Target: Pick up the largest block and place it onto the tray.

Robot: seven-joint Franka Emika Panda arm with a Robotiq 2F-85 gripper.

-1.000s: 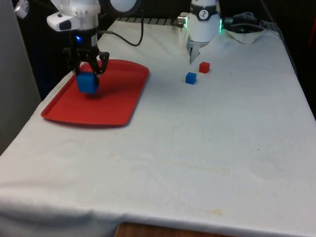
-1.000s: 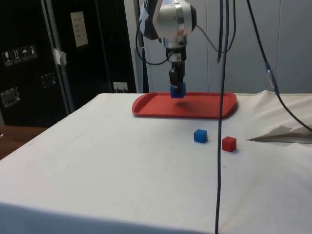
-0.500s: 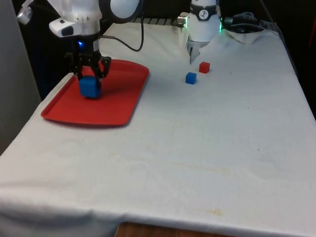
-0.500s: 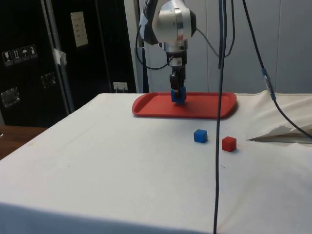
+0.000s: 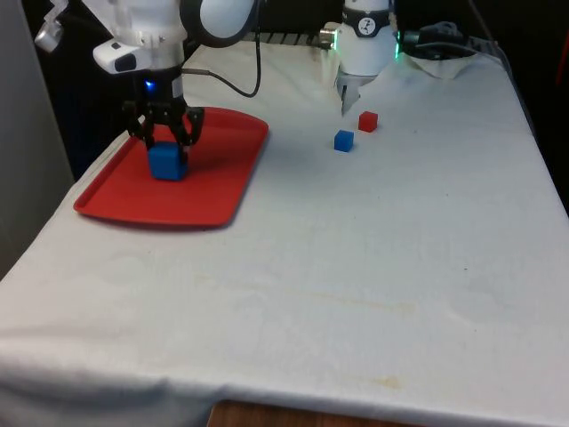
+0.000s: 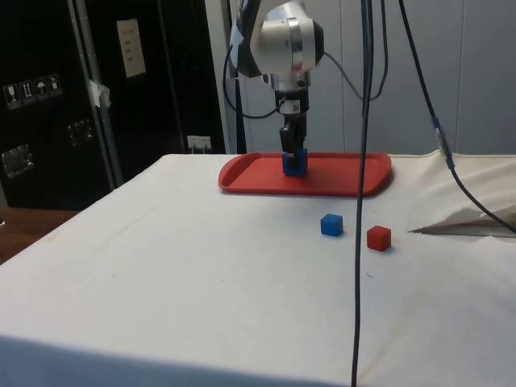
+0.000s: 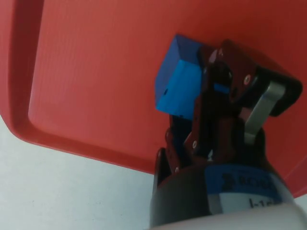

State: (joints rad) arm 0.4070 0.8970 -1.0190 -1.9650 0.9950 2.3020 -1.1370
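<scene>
Lowered since a second ago, the gripper (image 5: 165,142) still clamps the big blue block (image 5: 166,163) onto the tray (image 5: 213,191) beneath it; only release remains.

Front and side cameras both take in the red tray (image 5: 213,173) (image 6: 339,181); the wrist camera hangs close above it, seemingly tilted.

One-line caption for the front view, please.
Gripper holds the large blue block low over the red tray; two small blocks lie on the cloth.
</scene>
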